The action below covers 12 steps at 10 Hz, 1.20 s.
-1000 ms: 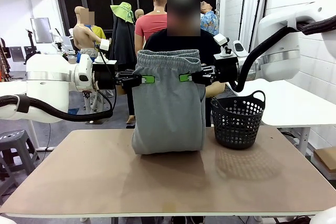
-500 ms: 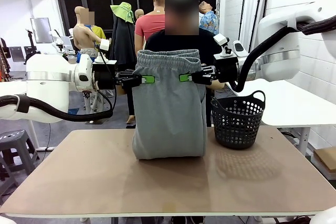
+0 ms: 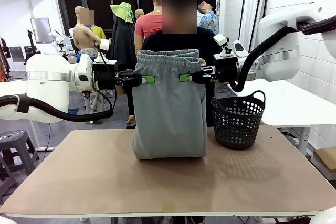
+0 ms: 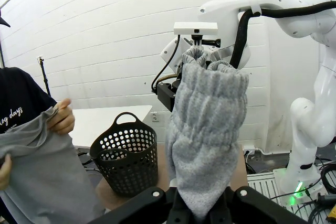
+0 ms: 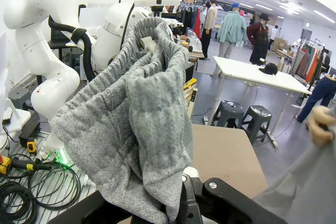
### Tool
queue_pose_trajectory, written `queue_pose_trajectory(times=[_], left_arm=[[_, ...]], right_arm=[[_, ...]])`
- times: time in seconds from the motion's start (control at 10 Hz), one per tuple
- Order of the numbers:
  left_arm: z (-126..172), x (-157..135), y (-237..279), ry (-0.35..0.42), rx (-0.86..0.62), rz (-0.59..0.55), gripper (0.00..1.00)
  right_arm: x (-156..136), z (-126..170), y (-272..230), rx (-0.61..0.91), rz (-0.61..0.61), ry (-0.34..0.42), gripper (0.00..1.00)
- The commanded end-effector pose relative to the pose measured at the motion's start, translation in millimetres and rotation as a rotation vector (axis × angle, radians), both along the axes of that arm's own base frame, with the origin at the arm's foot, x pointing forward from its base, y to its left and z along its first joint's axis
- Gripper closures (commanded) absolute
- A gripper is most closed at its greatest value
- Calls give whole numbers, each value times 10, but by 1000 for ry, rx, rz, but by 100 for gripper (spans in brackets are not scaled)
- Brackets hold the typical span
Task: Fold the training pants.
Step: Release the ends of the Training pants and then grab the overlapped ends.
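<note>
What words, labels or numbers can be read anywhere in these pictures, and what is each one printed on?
"...ing days": pale script on the person's black shirt, in the left wrist view; the picture's edge cuts off the start of the first word.
training pants: plain, no print to be seen.
basket: no label to be seen.
Any print farther back in the hall is too small to read.

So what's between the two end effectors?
The training pants, hanging with their top edge spanning from the left end effector to the right end effector, in the front view.
</note>
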<state>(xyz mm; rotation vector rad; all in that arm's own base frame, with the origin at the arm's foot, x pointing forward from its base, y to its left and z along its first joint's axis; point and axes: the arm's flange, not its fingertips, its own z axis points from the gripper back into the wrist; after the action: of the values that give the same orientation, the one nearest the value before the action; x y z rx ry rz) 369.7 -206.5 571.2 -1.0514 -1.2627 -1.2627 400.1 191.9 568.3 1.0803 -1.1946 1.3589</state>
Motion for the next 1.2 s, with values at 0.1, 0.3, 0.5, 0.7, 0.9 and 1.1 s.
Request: queue_pose_trajectory(times=[0.1, 0.3, 0.5, 0.7, 0.9, 1.1], left_arm=[[4, -32, -1, -13, -22, 12, 100], [4, -32, -1, -13, -22, 12, 100], [4, -32, -1, -13, -22, 12, 100], [4, -32, -1, -13, -22, 12, 100], [4, -32, -1, -13, -22, 12, 100], [4, -32, -1, -13, -22, 12, 100]], right_arm=[[-8, 17, -2, 19, 8, 8, 100], [-8, 17, -2, 19, 8, 8, 100], [-8, 17, -2, 19, 8, 8, 100], [-8, 17, -2, 19, 8, 8, 100], [-8, 17, -2, 19, 8, 8, 100], [-8, 17, -2, 19, 8, 8, 100]])
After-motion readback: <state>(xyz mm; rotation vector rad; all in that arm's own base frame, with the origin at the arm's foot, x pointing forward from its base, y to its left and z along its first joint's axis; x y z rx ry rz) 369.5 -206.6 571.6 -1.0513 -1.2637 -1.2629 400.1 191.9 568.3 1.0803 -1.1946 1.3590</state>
